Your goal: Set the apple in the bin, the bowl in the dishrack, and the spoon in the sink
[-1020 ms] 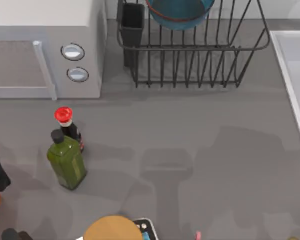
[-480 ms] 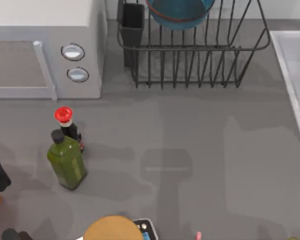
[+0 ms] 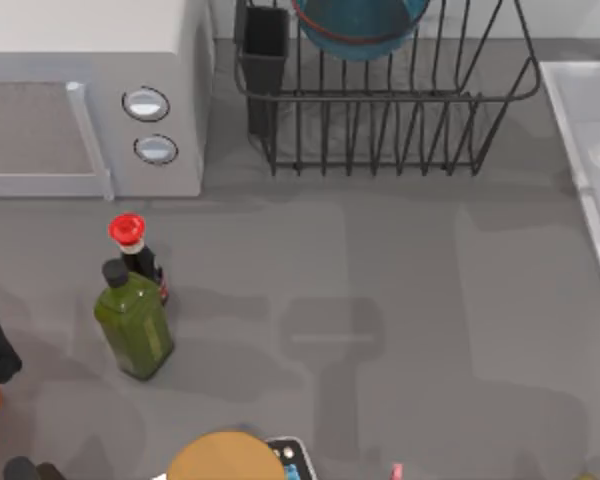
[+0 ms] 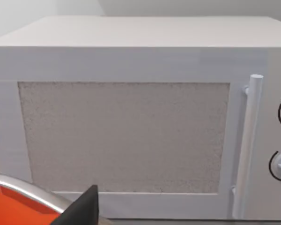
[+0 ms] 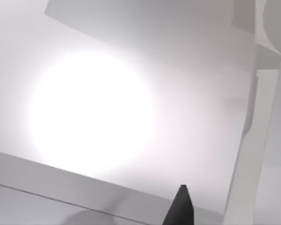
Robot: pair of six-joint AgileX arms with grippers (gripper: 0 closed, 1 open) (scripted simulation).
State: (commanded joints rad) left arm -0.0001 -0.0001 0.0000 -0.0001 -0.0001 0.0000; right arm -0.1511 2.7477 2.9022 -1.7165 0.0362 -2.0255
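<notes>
Noted the broad soft shadows on the matte grey bench [image 3: 400, 300], shifted rightward toward the sink [image 3: 580, 130] compared with a second earlier, and a faint pale rounded shape, too indistinct to name, newly inside the basin. Judged this to be the right arm carrying out the sink step. Found the right claw [image 5: 180, 208] over the smooth white basin floor, with strong glare; could not tell its state. Found the glossy teal-blue bowl [image 3: 360, 25], thin reddish rim, already sitting among the thin black wire bars of the dishrack [image 3: 400, 130], so took that step as done. Found the left claw [image 4: 82, 211], state likewise untellable, parked before the boxy pale microwave [image 4: 131, 136] with its speckled door, beside something orange with a metallic rim [image 4: 14, 206].
</notes>
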